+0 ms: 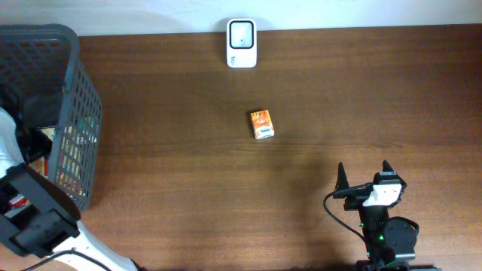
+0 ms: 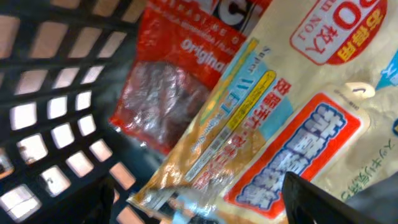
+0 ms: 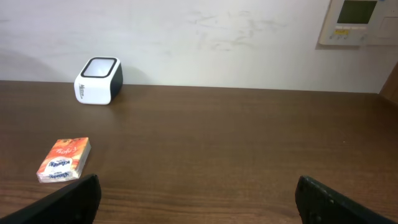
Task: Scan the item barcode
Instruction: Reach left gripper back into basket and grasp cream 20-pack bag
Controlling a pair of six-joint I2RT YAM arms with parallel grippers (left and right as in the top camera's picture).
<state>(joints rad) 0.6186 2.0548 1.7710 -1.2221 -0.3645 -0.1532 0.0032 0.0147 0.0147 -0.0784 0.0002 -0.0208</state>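
overhead, left-wrist and right-wrist views of a dark wooden tabletop (image 1: 173, 188).

a small orange box (image 1: 262, 124) is the one item lying free. it rests flat near the middle of the tabletop, a little toward the far edge, and neither gripper touches it. the white barcode scanner (image 1: 242, 44) stands at the middle of the far edge, close to the pale wall and well apart from the box. in the right-wrist view its pale window faces upward.

a grey mesh basket (image 1: 83, 105) sits along the left edge, from the far left corner toward the middle. the left arm (image 1: 34, 214) reaches from the near left corner into it.

the left gripper (image 2: 198, 183) shows its two dark fingers at the lower corners of the left-wrist view. they are well apart, jaws wide, with nothing clamped between them. they hang over a cream packet (image 2: 280, 124) with red and blue print, whose edge overlaps a red packet (image 2: 168, 81). whether the fingers touch the cream packet cannot be told. the basket's lattice wall fills the left of that view.

the right gripper (image 1: 363, 167) sits by the near edge, toward the near right corner. its fingers point at the far edge, jaws fully spread and holding nothing, well apart from the box.

a wall panel (image 3: 360, 22) with a small screen hangs above the far right corner.
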